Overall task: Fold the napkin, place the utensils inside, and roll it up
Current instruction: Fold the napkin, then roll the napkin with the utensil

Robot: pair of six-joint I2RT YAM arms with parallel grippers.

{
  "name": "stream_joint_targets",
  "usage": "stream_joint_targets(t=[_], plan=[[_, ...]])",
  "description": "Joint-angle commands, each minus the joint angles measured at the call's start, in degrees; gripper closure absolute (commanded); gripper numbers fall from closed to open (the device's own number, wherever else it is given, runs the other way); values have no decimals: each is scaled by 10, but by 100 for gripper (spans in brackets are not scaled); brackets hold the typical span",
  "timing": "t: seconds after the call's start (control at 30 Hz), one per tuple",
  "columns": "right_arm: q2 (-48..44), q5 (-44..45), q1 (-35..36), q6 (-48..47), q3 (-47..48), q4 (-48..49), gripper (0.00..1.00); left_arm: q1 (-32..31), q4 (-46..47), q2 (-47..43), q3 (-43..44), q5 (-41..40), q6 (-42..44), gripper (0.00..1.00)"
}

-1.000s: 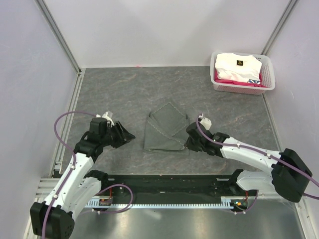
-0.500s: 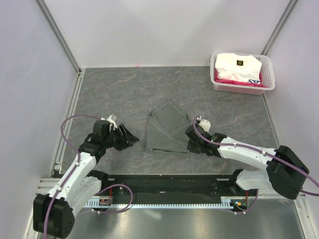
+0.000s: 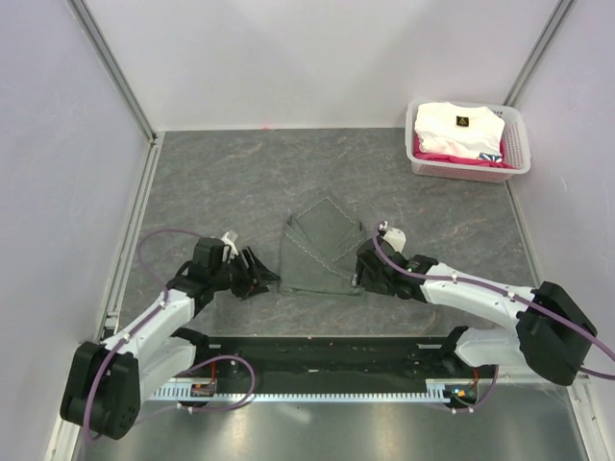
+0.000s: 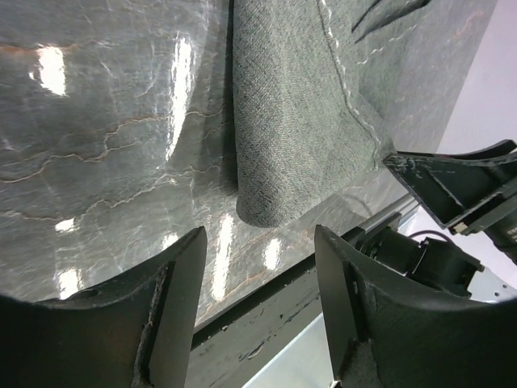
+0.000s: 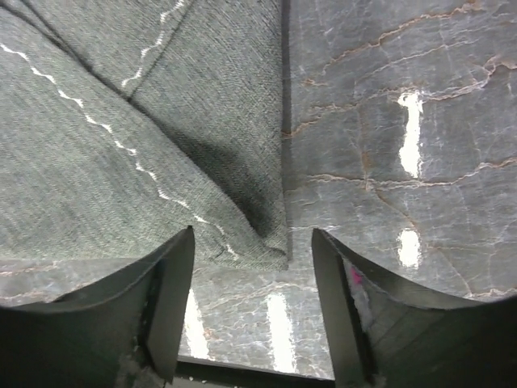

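Both spread and empty, left gripper (image 3: 261, 281), right gripper (image 3: 362, 274), at napkin (image 3: 322, 252) corners, basket (image 3: 466, 171) only overhead.

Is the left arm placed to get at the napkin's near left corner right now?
Likely yes. The left gripper, jaws open, sits just beside the napkin's left edge, and only bare tabletop lies between them.

You have 1 napkin (image 3: 320, 252) and 2 grippers: left gripper (image 3: 263, 280), right gripper (image 3: 361, 274). You also have 1 basket (image 3: 452, 171) with 1 white garment (image 3: 456, 130).
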Motion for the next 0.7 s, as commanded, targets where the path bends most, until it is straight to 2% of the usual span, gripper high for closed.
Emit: stream_joint_targets(t=[0.0, 0.27, 0.47, 0.67], plan=[[-26, 11, 0, -2, 19, -5, 30, -17, 59, 18, -5, 8, -28, 37], [-44, 10, 0, 2, 13, -5, 27, -61, 97, 65, -4, -11, -44, 37], [-51, 10, 0, -9, 15, -4, 26, -72, 119, 108, 3, -28, -44, 38], [-58, 13, 8, -28, 22, -5, 23, -78, 129, 140, 12, -38, -38, 44]])
